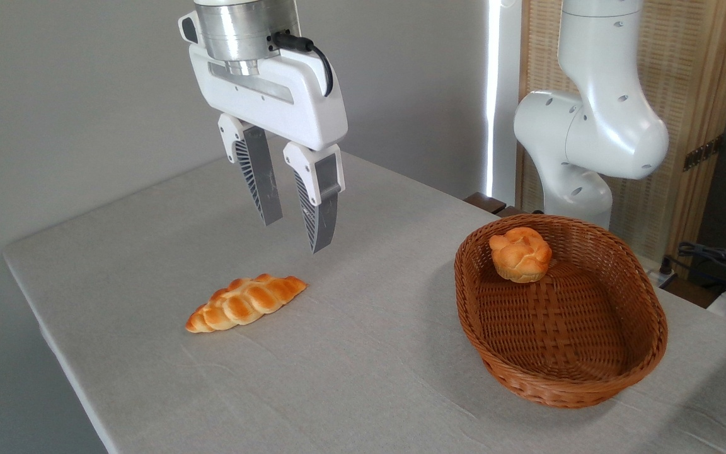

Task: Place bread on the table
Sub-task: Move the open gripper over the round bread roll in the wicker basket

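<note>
The bread (520, 254), a small round golden knotted bun, rests inside the brown wicker basket (643, 353) at its far end, leaning against the wall. The table (369, 353) is covered with a pale grey-white cloth. My gripper (297, 236) hangs in the air over the table's left half, well left of the basket and above a long braided loaf. Its two ribbed fingers (320, 214) stand apart with nothing between them, so it is open.
A long braided loaf (246, 302) lies flat on the cloth below the gripper. The arm's white base and elbow (590, 132) rise behind the basket at the right. Cables (716, 255) lie off the table's right edge.
</note>
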Robot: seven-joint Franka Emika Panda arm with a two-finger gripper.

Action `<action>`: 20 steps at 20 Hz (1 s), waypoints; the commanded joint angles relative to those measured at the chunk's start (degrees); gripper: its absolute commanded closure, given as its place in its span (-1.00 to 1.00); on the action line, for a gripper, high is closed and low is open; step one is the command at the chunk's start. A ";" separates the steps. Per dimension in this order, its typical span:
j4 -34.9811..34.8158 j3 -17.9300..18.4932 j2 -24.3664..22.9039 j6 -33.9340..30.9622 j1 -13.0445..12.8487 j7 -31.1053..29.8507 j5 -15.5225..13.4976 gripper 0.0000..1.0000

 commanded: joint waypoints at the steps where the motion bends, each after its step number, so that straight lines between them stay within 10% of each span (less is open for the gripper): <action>1: 0.29 1.10 -0.28 -0.81 -0.43 1.30 0.75 -1.00; 11: -0.68 1.01 -1.07 -0.63 -0.43 2.79 0.66 -1.00; 20: -26.04 0.04 -20.65 2.01 3.17 5.69 -0.05 -1.00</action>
